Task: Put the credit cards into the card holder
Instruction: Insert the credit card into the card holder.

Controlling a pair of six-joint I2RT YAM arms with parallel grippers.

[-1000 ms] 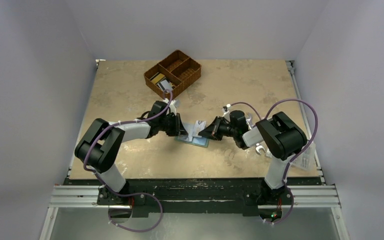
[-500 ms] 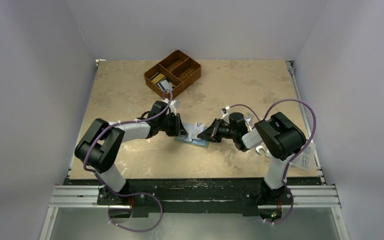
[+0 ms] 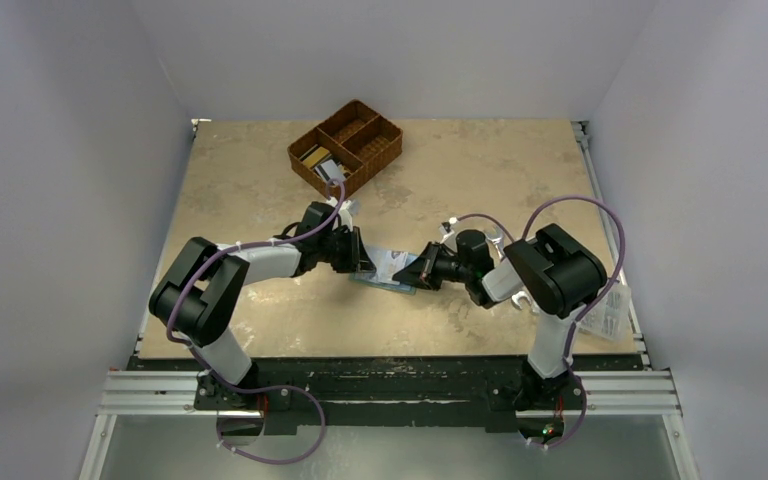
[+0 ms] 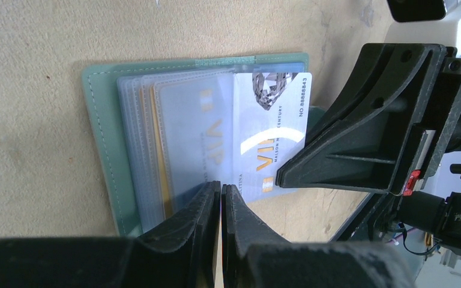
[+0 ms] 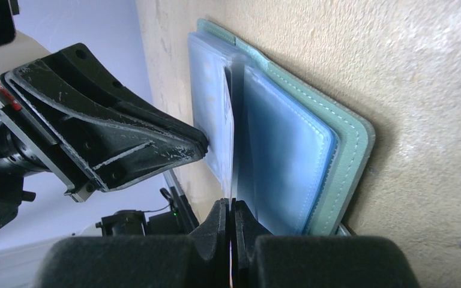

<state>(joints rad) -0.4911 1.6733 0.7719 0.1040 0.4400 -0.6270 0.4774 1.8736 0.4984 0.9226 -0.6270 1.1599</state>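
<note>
My right end effector point(image 5: 233, 210) gripped a white card point(image 4: 273, 123), half inside the open card holder point(image 4: 99, 132) lying mid-worktop point(image 4: 36, 36). My left end effector point(image 4: 222, 195) pinched its clear sleeve point(image 4: 183, 120). A clean finish called for a flat, square push.

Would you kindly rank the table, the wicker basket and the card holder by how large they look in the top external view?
1. table
2. wicker basket
3. card holder, partly covered, yet clearly smallest
</note>
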